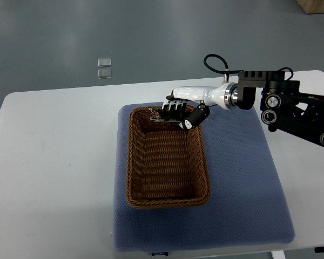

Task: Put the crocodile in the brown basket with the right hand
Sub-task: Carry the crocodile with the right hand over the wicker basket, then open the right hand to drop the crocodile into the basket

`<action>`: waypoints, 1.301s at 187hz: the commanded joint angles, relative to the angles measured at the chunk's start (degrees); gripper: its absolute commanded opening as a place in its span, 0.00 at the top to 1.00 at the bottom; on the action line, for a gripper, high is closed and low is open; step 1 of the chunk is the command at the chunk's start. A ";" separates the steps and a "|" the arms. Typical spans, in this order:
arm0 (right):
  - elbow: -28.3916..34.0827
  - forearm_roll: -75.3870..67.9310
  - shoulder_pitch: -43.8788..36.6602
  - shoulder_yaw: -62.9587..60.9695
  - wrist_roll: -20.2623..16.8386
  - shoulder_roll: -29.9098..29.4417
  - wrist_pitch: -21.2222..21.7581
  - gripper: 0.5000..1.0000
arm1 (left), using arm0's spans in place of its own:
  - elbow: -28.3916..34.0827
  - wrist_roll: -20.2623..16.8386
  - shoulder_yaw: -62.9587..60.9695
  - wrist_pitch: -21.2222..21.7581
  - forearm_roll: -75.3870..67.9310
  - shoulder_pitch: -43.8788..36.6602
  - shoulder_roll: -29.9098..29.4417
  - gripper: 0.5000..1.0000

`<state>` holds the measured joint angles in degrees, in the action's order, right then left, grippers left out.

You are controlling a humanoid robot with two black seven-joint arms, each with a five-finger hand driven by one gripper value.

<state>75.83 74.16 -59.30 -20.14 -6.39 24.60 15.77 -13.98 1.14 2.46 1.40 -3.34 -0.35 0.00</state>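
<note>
A brown wicker basket (167, 159) stands on a blue cushioned mat (237, 178) in the middle of the white table. My right hand (179, 113) reaches in from the right and hovers over the basket's far end. Its fingers are curled around a small dark green crocodile (161, 117), which shows just under the fingertips, above the far rim inside the basket. Most of the toy is hidden by the hand. The left arm is out of view.
The white table (54, 162) extends around the mat on the left and right. The right arm's black forearm and joints (291, 108) lie over the table's far right. Two small pale squares (104, 68) sit on the grey floor beyond.
</note>
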 commanded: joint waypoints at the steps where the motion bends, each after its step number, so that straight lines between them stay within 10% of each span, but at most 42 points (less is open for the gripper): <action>1: -0.60 0.10 0.76 0.01 0.23 -0.96 -0.74 0.78 | 0.00 0.00 0.00 0.00 0.00 0.00 0.00 0.00; 81: -2.88 0.89 6.04 -0.08 0.58 -3.94 -2.23 0.77 | 0.00 0.00 0.00 0.00 0.00 0.00 0.00 0.00; 177: -3.32 0.89 9.29 -0.87 0.58 -4.74 -2.85 0.27 | 0.00 0.00 -0.09 0.00 0.00 0.00 0.00 0.00; 243: -3.15 -0.95 8.76 -7.02 0.85 -4.30 -1.70 0.21 | 0.00 0.00 0.00 0.00 0.00 0.00 0.00 0.00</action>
<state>72.66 73.84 -50.40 -24.65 -5.72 20.06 13.48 -13.97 1.13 2.45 1.40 -3.34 -0.35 0.00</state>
